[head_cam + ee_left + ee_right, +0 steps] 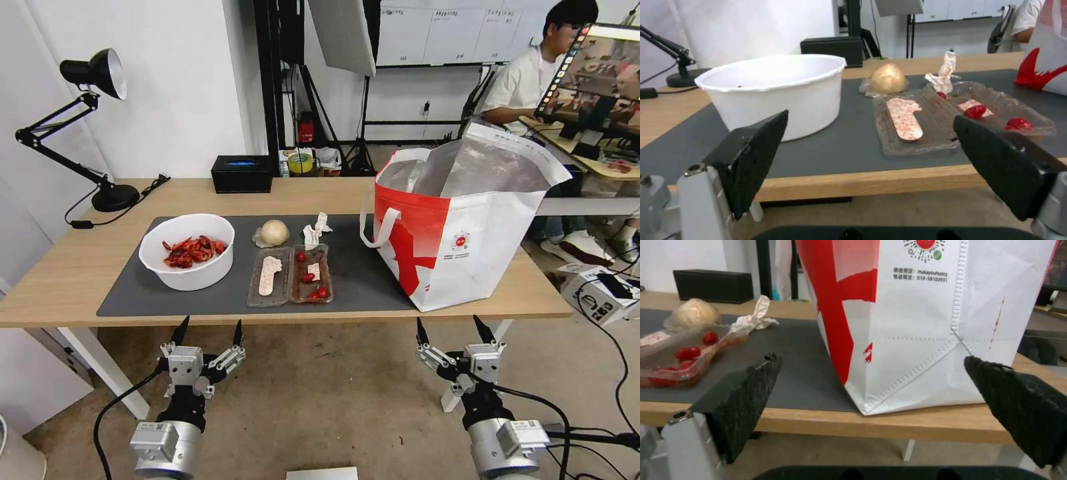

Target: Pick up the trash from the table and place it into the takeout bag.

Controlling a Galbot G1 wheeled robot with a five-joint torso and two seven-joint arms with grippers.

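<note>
On the table's (67, 280) dark mat lie the trash items: a white bowl (187, 251) (773, 90) of red shells at the left, a beige bun (274, 232) (888, 79), a crumpled white tissue (315, 231) (753, 318), and a clear two-part tray (290, 275) (951, 113) (680, 356) with red tomatoes. The takeout bag (467, 227) (925, 320) stands upright and wide-mouthed at the table's right. My left gripper (208, 332) (869, 156) hangs open below the front edge, under the bowl. Below the bag, my right gripper (453, 329) (873, 396) is open too.
A black tissue box (242, 173) sits at the back edge, a black desk lamp (87, 127) at the back left. A tape roll and clutter lie behind the table. A white box (597, 293) and cables are on the floor at right.
</note>
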